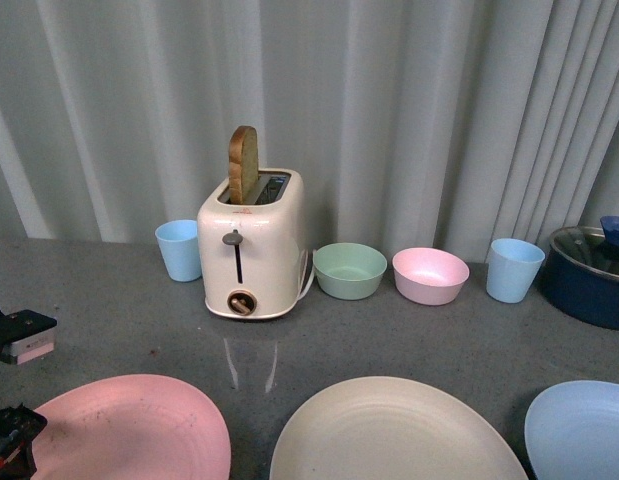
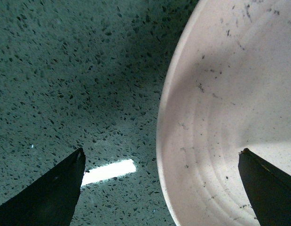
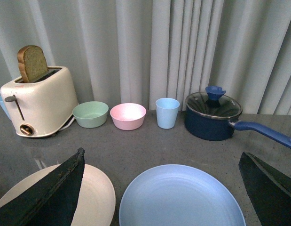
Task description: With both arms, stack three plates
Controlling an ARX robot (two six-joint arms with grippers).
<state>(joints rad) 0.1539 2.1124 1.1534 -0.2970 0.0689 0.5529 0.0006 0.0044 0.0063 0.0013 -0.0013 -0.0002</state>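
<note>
Left gripper [image 2: 161, 151] is wide open and holding nothing. One finger hangs over the speckled grey counter [image 2: 65, 70], the other over the pink plate [image 2: 220, 117], with the plate's rim between them. Right gripper [image 3: 161, 152] is wide open and empty too, with the light blue plate [image 3: 180, 197] below, between its fingers. The cream plate [image 3: 98, 197] lies beside it, not touching. The right wrist view shows the navy saucepan's whole pot and lid — the front view clips it. A toaster [image 1: 251, 245] and pale curtain [image 1: 439, 100] are at the back.
</note>
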